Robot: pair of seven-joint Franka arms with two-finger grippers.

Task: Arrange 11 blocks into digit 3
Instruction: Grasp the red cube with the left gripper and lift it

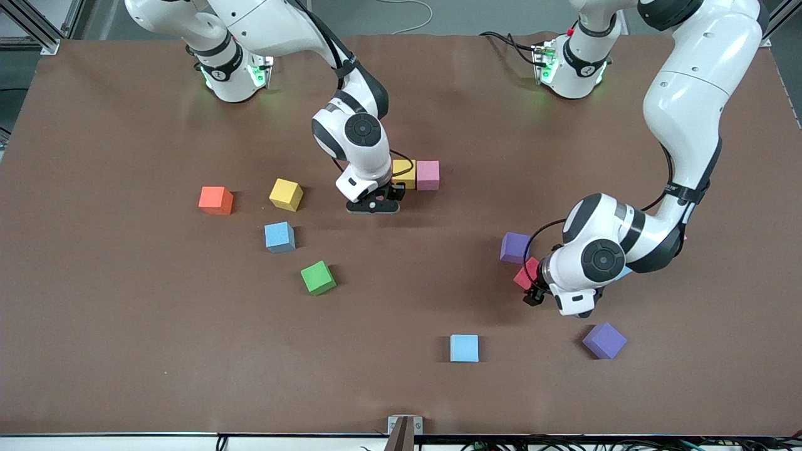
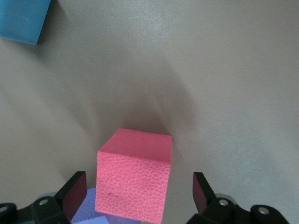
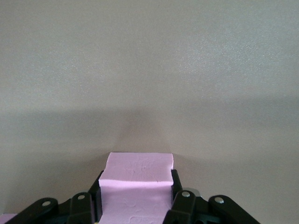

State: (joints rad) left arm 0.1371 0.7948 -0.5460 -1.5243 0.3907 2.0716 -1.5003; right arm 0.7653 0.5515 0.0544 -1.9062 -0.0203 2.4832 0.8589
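My right gripper [image 1: 374, 203] is shut on a pale pink block [image 3: 138, 172] and holds it low over the table, next to a yellow block [image 1: 404, 173] that touches a pink block [image 1: 428, 175]. My left gripper [image 1: 532, 291] is open and low around a red block [image 1: 525, 274], which stands between the fingers [image 2: 74, 193] with a gap on each side [image 2: 133, 182]. A purple block [image 1: 515, 247] touches the red one and also shows in the left wrist view [image 2: 86, 210].
Loose blocks lie toward the right arm's end: orange [image 1: 216, 200], yellow [image 1: 286, 194], blue [image 1: 279, 237], green [image 1: 317, 277]. A light blue block [image 1: 464, 348] and a purple block [image 1: 604, 340] lie nearer the front camera. A light blue block [image 1: 623, 273] is mostly hidden under the left arm.
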